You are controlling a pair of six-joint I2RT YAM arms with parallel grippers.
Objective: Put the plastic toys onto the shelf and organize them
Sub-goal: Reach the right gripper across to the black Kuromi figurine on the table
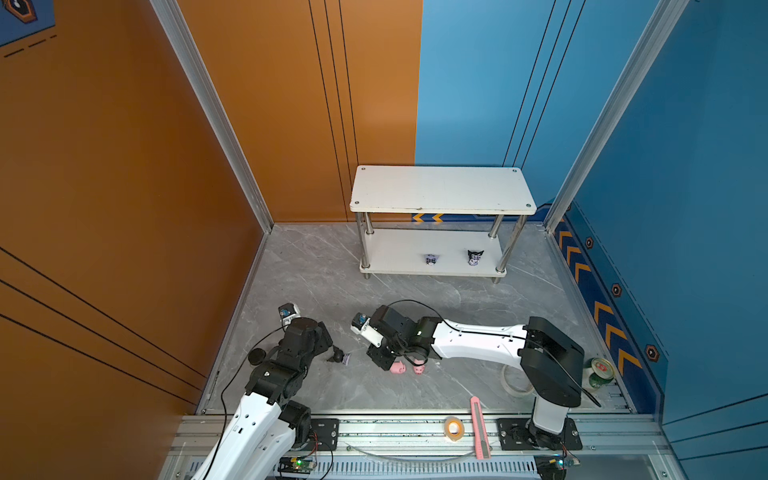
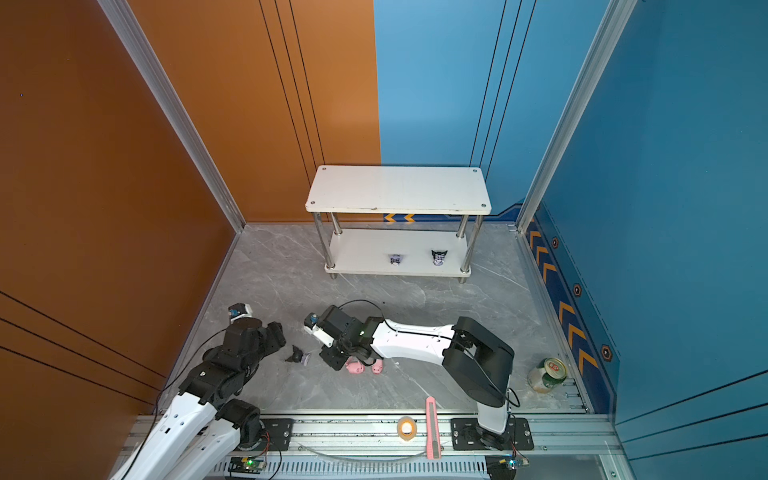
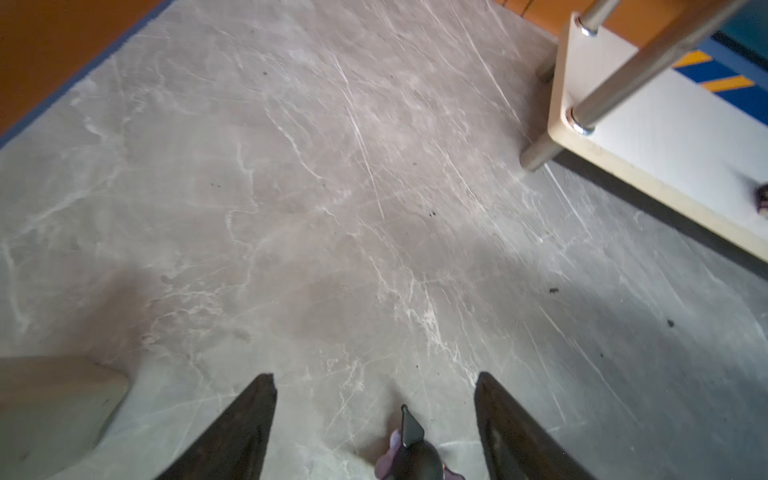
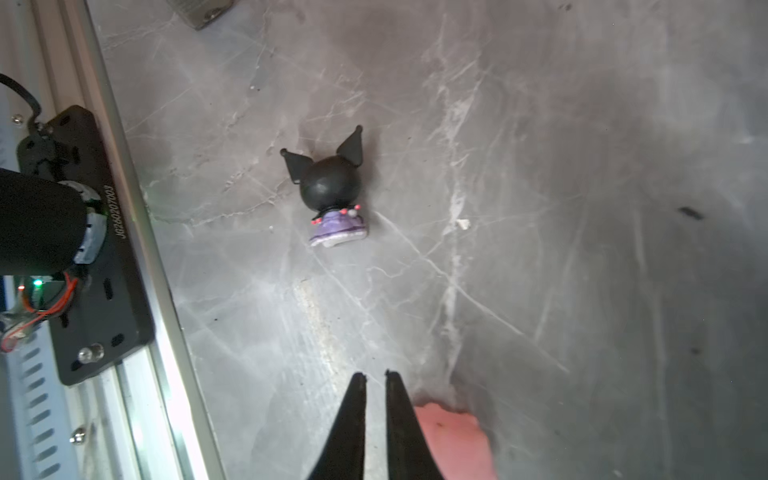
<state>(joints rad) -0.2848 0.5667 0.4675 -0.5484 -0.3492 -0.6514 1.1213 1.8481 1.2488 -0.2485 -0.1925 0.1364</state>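
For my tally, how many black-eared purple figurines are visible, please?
3 figurines: two sit on the white rack's lower board; one lies on the grey floor by the left claw. Arms could hide more.

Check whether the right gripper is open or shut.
Shut. In the right wrist view the right gripper has its jaws nearly together, nothing between them; a pink pig lies beside, unheld.

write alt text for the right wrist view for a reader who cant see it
A tiny black-eared figurine in a purple dress lies on the grey marbled floor, back to the camera. In the foreground the right claw is shut on nothing, a blurred pink pig beside its tips.
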